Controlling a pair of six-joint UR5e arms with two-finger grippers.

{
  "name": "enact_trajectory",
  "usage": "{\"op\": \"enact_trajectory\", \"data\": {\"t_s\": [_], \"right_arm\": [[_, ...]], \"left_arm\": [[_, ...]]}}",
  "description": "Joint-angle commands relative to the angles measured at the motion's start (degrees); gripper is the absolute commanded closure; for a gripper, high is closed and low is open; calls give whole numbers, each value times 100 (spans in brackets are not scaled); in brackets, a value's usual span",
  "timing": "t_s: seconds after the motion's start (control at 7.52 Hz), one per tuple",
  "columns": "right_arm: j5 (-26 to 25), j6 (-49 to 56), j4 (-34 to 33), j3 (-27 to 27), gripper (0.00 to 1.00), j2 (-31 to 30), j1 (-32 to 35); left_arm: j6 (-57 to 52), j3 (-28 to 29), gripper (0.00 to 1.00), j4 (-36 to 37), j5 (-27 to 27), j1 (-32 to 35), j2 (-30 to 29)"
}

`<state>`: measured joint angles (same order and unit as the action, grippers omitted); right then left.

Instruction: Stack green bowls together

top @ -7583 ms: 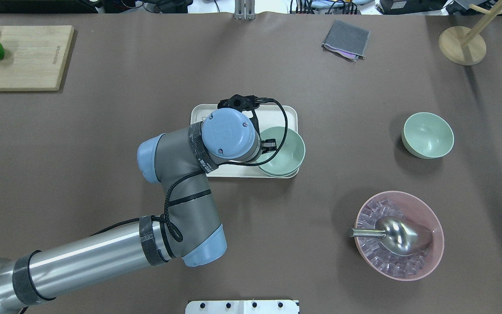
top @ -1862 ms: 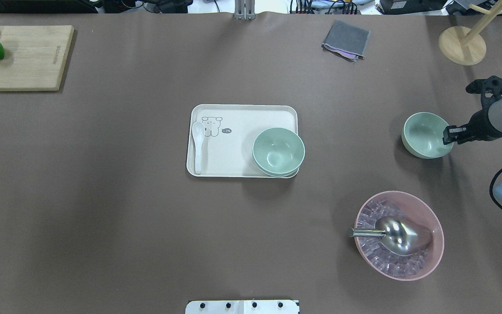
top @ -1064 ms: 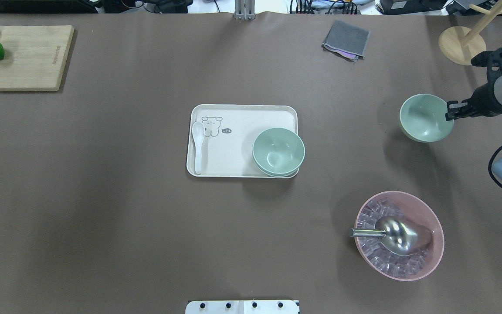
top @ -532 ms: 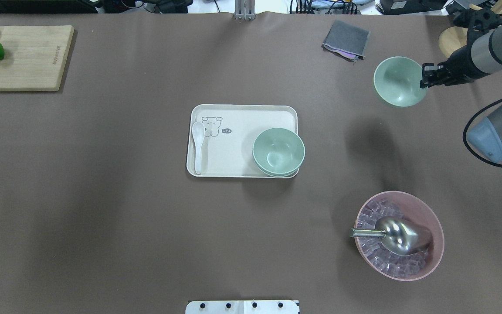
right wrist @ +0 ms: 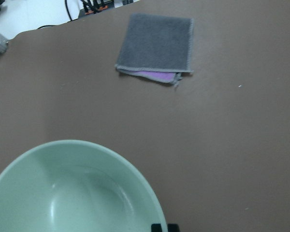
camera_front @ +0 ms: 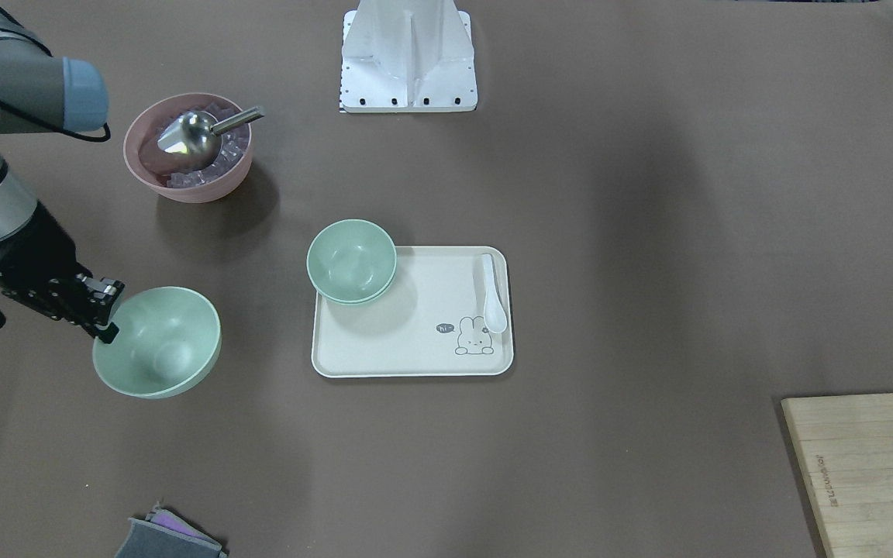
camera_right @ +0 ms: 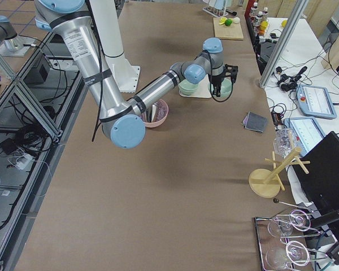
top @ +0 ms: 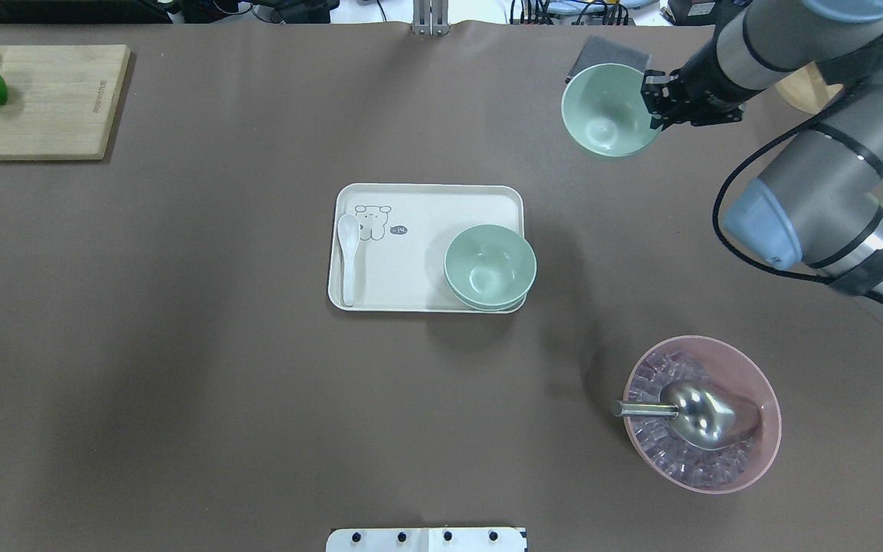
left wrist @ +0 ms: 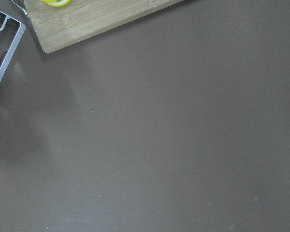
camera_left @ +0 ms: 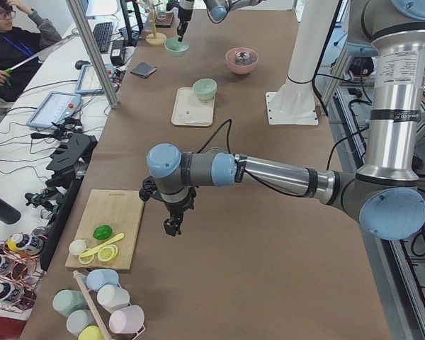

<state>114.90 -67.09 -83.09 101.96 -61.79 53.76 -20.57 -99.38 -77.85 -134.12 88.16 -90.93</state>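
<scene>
Overhead exterior: shows the right gripper (top: 654,100) pinched on 1 side of a green bowl (top: 608,110), mouth up and above the table, likely so as to drop squarely into the 2 nested green bowls (top: 490,266) at the tray (top: 411,253) corner. Hangs near the grey cloth (right wrist: 157,46), well apart from that stack. Cannot tell the left gripper (camera_left: 171,228) opening; hovers beside the cutting board (camera_left: 106,227). Brown matte table cover (top: 181,345); cluttered side bench (camera_left: 57,120) alongside.

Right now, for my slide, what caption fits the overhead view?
The right gripper holds a green bowl by its rim, raised; two stacked bowls sit on the tray.
</scene>
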Motion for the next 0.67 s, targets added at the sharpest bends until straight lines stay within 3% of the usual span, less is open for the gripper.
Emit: {"op": "enact_trajectory", "data": {"t_s": [0.0,0.53], "right_arm": [[-336,-207,-145,210,100,333,-803],[-337,-182,-278,158,100,492,-1403]], "left_arm": [[0,24,2,7,0,0,14],[9,164,2,-2,0,-9,31]]}}
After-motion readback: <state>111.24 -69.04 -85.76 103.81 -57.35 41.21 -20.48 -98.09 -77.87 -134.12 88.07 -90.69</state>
